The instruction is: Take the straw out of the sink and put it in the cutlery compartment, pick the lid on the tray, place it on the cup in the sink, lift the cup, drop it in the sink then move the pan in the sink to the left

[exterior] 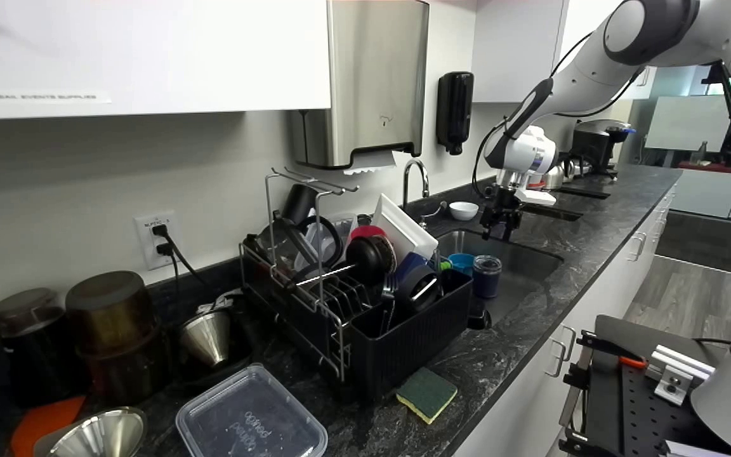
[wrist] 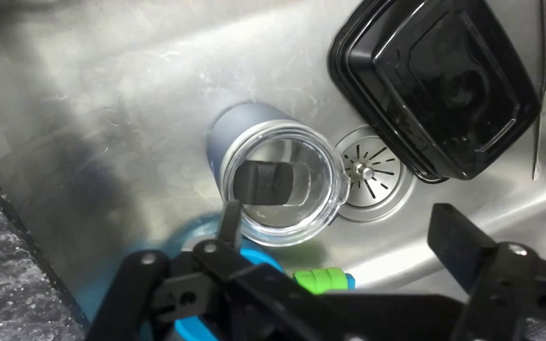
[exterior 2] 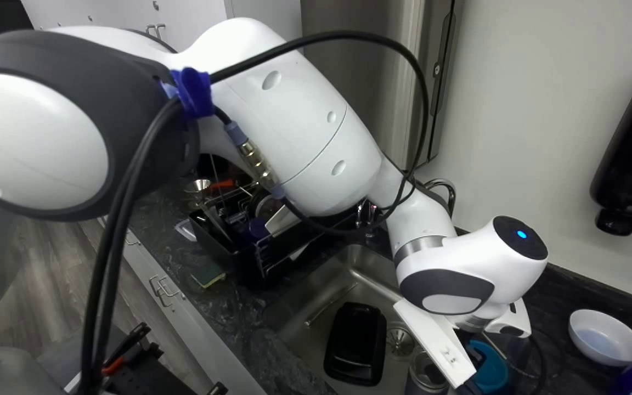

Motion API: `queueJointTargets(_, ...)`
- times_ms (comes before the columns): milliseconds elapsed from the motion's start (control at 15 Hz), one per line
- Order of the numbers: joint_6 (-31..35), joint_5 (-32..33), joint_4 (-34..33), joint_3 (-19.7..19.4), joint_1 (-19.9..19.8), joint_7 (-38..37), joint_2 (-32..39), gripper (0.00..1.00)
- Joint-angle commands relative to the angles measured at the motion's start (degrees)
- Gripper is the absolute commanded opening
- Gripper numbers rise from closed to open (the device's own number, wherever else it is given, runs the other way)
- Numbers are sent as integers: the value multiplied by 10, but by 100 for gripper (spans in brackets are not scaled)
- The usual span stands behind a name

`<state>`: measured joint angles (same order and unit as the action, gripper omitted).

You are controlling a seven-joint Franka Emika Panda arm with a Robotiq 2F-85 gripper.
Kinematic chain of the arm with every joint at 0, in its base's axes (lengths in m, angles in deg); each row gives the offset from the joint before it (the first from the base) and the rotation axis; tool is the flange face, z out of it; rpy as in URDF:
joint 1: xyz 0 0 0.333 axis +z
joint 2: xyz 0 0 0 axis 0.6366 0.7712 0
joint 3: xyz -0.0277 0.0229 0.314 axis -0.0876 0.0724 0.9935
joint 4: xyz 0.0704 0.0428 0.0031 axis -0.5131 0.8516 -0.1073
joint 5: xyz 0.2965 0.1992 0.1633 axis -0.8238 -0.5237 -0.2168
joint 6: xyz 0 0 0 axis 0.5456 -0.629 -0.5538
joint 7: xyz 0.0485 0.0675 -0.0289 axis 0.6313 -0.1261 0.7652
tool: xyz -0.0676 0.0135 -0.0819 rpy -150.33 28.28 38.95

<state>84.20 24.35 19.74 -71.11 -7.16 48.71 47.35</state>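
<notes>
A dark blue cup stands in the sink; it also shows in the wrist view. A clear lid with a black slider sits on the cup. A black pan-like container lies beside the drain and shows in an exterior view. My gripper is open and empty above the sink, its left fingertip overlapping the lid's near edge in the wrist view. It also shows in an exterior view. The cutlery compartment fronts the dish rack. I cannot make out a straw.
A blue cup with a green part is beside the lidded cup. A knife lies beyond the pan. A full dish rack, faucet, white bowl and sponge surround the sink.
</notes>
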Motion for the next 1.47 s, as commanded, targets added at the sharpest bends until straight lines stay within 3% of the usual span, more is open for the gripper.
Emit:
queueJointTargets(0,-2,0,-4,-1,1,0,2,100)
queueJointTargets(467,86,56,31,-17,24,2,-13,100)
queueJointTargets(533,100,66,35,-19,29,0,-13,75)
queueJointTargets(667,123,83,41,-22,37,-6,-15,66)
queueJointTargets(1267,147,117,54,-21,62,-13,-23,2)
queueJointTargets(1400,135,126,52,-27,70,-19,-22,0)
